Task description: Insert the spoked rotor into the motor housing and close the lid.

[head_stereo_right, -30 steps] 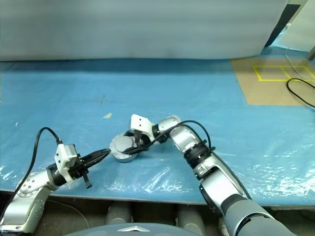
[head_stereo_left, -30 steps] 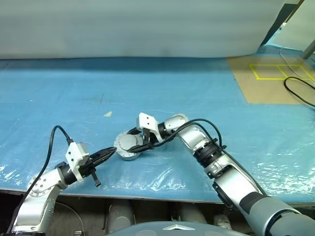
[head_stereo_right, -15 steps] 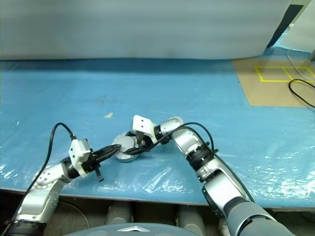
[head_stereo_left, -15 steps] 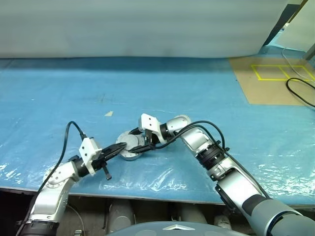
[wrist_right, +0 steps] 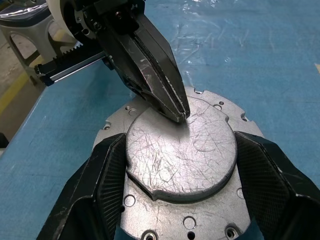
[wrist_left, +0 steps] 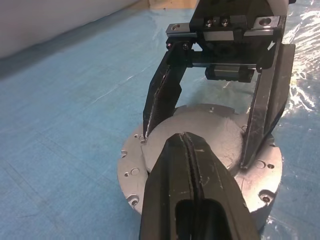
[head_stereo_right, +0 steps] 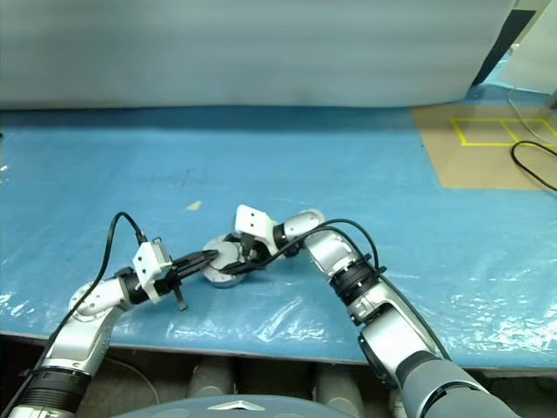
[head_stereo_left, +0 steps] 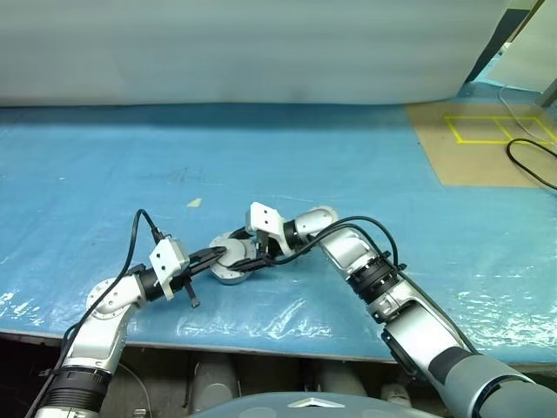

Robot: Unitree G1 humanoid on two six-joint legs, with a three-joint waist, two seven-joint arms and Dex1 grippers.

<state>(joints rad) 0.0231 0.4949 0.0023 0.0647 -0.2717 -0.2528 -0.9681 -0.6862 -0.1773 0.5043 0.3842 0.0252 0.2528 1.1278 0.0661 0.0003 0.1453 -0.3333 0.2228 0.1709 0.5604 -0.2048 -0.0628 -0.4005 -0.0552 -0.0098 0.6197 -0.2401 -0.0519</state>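
Observation:
The motor housing (head_stereo_left: 218, 273) lies on the blue sheet near the table's front, its holed silvery flange (wrist_right: 200, 222) showing around the lid. The lid (wrist_right: 180, 150) lies flat on it, plain scratched grey face up. My right gripper (wrist_right: 180, 139) straddles the lid from the right, its fingers (wrist_left: 162, 97) pressed against opposite sides of the rim. From the left comes my left gripper (wrist_left: 186, 137), shut, with its tip resting on the lid's top near the edge. The spoked rotor is hidden.
A blue plastic sheet (head_stereo_left: 130, 157) covers the table, crinkled near the front edge (head_stereo_left: 261, 335). A brown board with yellow tape (head_stereo_left: 487, 131) and a black cable (head_stereo_left: 526, 161) lie at the far right. A small pale scrap (head_stereo_left: 193, 202) sits behind the housing.
My left gripper has moved right and forward, from beside the housing's left edge onto the lid. The right gripper and the housing have kept still.

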